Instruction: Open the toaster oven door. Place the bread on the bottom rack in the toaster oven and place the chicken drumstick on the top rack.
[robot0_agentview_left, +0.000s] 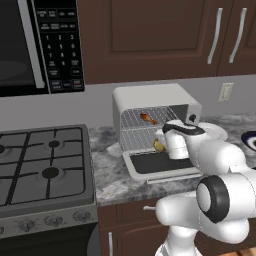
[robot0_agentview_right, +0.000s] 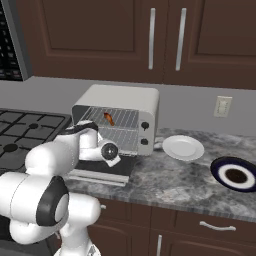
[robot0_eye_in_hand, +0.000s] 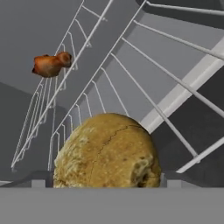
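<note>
Left base view: the toaster oven (robot0_agentview_left: 156, 102) stands on the grey stone counter (robot0_agentview_left: 112, 175) with the toaster oven door (robot0_agentview_left: 162, 165) dropped flat toward the robot. The gripper (robot0_agentview_left: 162, 142) reaches into the mouth at the level of the bottom rack (robot0_agentview_left: 137, 139), where a yellow-brown edge of the bread (robot0_agentview_left: 158, 145) shows just beside the hand; the fingers themselves are hidden by the wrist. Above and behind the gripper, the chicken drumstick (robot0_agentview_left: 146, 118) lies on the top rack (robot0_agentview_left: 145, 116). To the gripper's left sit a gas hob (robot0_agentview_left: 42, 165) and, higher, a black microwave (robot0_agentview_left: 40, 45) whose keypad lettering is too small to read. Right base view: the arm covers the gripper and the bread, but this side shows the two dark knobs (robot0_agentview_right: 145, 134) on the oven's right front, a white plate (robot0_agentview_right: 183, 148) and a dark-rimmed bowl (robot0_agentview_right: 236, 175) on the counter, and a wall socket (robot0_agentview_right: 222, 106); the drumstick on the upper shelf is seen here too. No brand or label is legible. Hand view: the bread is directly ahead, held in front of the lower wire shelf between the two finger tips (robot0_eye_in_hand: 39, 181), which stand wide apart at either flank of the loaf. The drumstick lies well apart from the gripper, up and to the left, on the upper shelf.
</note>
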